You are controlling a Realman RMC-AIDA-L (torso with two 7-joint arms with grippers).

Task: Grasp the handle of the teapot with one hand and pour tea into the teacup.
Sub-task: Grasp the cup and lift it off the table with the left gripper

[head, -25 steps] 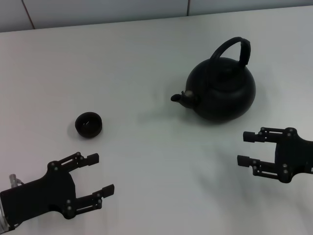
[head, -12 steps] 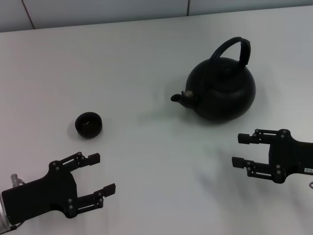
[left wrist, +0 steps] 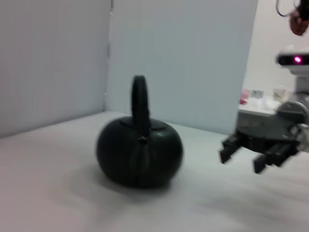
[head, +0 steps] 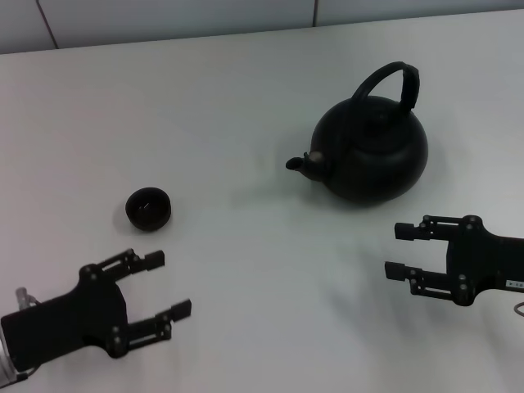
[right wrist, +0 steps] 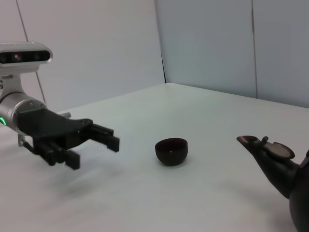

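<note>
Teapot [head: 372, 155], probably heavy and rigid, best gripped atop its arched handle [head: 391, 82]; right gripper [head: 401, 251], fingers spread and empty, near the table's [head: 246, 90] right edge.

squat black teapot [head: 372, 155] upright on the white table, handle [head: 391, 78] arched above, spout toward tiny black teacup [head: 148, 208], well apart

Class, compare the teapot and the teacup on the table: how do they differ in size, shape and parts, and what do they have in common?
Size: the teapot is far bigger than the teacup. Parts: the teapot has a spout and an arched handle over its top; the teacup has neither. Shape: the teapot is a squat, closed round body, the teacup a small open bowl. Shared: both are black, stand upright on the white table, and neither gripper touches them.
</note>
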